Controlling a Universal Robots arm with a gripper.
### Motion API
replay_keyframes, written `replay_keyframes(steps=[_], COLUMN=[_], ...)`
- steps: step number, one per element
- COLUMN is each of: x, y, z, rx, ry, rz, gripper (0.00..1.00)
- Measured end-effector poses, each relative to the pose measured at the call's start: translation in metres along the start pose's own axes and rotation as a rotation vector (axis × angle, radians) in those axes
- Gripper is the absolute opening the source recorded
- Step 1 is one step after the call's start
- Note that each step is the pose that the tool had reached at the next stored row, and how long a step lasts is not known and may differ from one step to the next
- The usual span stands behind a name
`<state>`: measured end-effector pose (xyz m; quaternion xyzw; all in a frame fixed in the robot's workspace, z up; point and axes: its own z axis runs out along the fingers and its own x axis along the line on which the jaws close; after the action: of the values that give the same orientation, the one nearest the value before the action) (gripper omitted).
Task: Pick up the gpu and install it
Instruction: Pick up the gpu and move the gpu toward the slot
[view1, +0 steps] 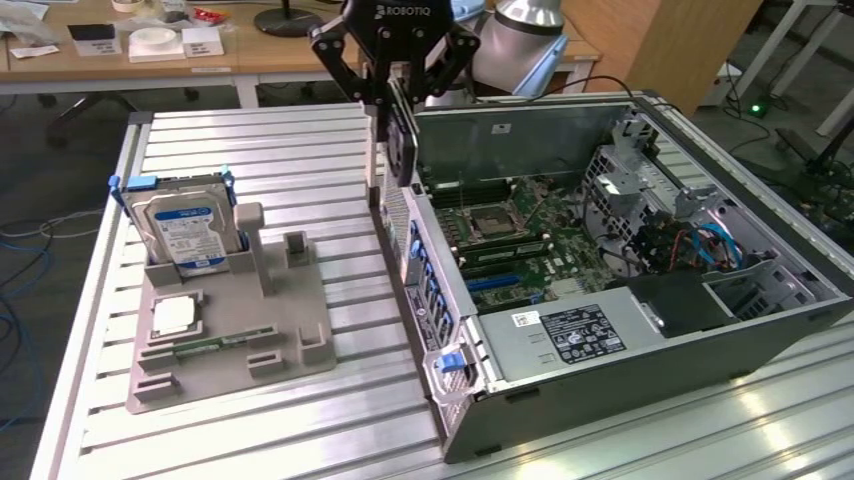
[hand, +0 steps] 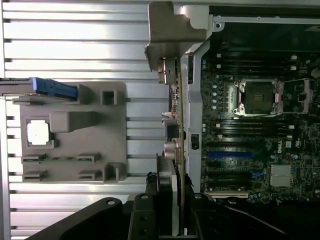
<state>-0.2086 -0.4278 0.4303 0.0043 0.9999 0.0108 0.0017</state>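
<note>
Your black two-fingered claw (view1: 396, 108) is clenched on the gpu (view1: 398, 150), a thin flat card with a dark face, a green board edge and a silver metal end bracket. It holds the card on edge, hanging straight down from the fingertips. In the exterior view, the gpu is up in the air over the near-left wall of the open dark-grey computer case (view1: 747, 345). That puts it between the ribbed aluminium table top (view1: 267, 150) and the green motherboard (view1: 534, 245) lying inside the case. Its lower edge sits very close to the top of that wall, and you cannot tell whether the two touch. In the wrist view you see the gpu (hand: 172, 35) edge-on, running along the case wall, with the claw (hand: 171, 197) gripping it from both faces. The long blue slot (hand: 230, 155) on the motherboard is off to one side of the card, apart from it. To the exterior view's left, well apart from the claw, a grey plastic parts fixture (view1: 287, 335) rests on the table. In it a thick silver hard drive with a blue-white label (view1: 184, 232) stands upright, a small square silver chip (view1: 174, 316) lies flat, and a narrow green memory stick (view1: 214, 345) sits in a groove. A silver power supply with a black label (view1: 574, 335) sits at the case's near end.
</note>
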Motion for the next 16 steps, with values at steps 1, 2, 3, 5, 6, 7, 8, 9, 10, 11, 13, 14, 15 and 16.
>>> replay_keyframes(steps=[1, 2, 3, 5, 6, 7, 8, 9, 10, 11, 13, 14, 15, 16], x=[-0.0006, -0.0011, -0.0017, -0.0029, -0.0033, -0.0038, -0.0042, -0.0048, -0.0052, -0.0057, -0.0064, -0.0067, -0.0070, -0.0074], y=[0.0000, 0.0000, 0.0000, 0.0000, 0.0000, 0.0000, 0.0000, 0.0001, 0.0000, 0.0000, 0.0001, 0.0001, 0.0001, 0.0001], z=[0.0000, 0.0000, 0.0000, 0.0000, 0.0001, 0.0000, 0.0000, 0.0001, 0.0001, 0.0000, 0.0001, 0.0001, 0.0002, 0.0002], rx=[-0.0001, 0.0000, -0.0001, 0.0000, -0.0001, 0.0000, 0.0000, -0.0001, 0.0000, 0.0000, 0.0000, -0.0001, -0.0001, -0.0001], ry=[0.0000, 0.0000, -0.0001, 0.0000, -0.0001, 0.0000, 0.0000, -0.0001, -0.0001, 0.0000, 0.0000, 0.0000, -0.0001, 0.0000], rz=[0.000, 0.000, 0.000, 0.000, 0.000, 0.000, 0.000, 0.000, 0.000, 0.000, 0.000, 0.000, 0.000, 0.000], gripper=[0.28, 0.28, 0.28, 0.28, 0.28, 0.28, 0.28, 0.28, 0.28, 0.28, 0.28, 0.28, 0.28, 0.28])
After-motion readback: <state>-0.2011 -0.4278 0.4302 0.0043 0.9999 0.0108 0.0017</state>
